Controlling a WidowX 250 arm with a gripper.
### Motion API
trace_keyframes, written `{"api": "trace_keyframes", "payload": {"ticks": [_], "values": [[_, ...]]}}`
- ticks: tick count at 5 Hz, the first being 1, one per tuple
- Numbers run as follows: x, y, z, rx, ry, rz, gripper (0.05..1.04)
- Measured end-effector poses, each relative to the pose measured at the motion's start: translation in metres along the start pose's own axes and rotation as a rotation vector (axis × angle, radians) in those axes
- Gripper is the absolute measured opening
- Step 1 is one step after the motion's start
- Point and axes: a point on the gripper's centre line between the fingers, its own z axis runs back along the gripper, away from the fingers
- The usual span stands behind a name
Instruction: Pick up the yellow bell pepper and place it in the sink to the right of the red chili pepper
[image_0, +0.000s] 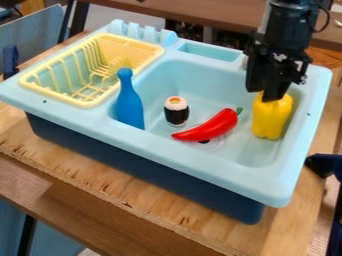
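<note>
A light-blue plastic toy sink with a dark-blue base (200, 172) stands on a plywood board (87, 175). The black 2-finger gripper (271, 96) points down over the basin's right side, touching the top of the yellow plastic bell pepper (270, 120); whether it is closed on it, I cannot tell. A pale-yellow dish rack (53, 94) sits at left, beside 1 upright blue plastic bottle (129, 107). The pepper's long axis runs near upright. Left of it, 1 red plastic chili (210, 127) lies slantwise, green stem towards the pepper, near 1 black-and-white sushi roll (176, 112)
</note>
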Motion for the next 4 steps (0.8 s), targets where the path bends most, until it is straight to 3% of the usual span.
{"api": "trace_keyframes", "payload": {"ticks": [1, 2, 3, 4], "values": [[-0.012, -0.011, 0.023, 0.034, -0.027, 0.0, 0.878], [-0.038, -0.017, 0.057, 0.073, -0.081, 0.03, 1.011], [-0.074, -0.033, 0.085, 0.112, -0.075, 0.074, 1.006], [-0.118, -0.039, 0.102, 0.175, -0.04, 0.202, 1.001]]}}
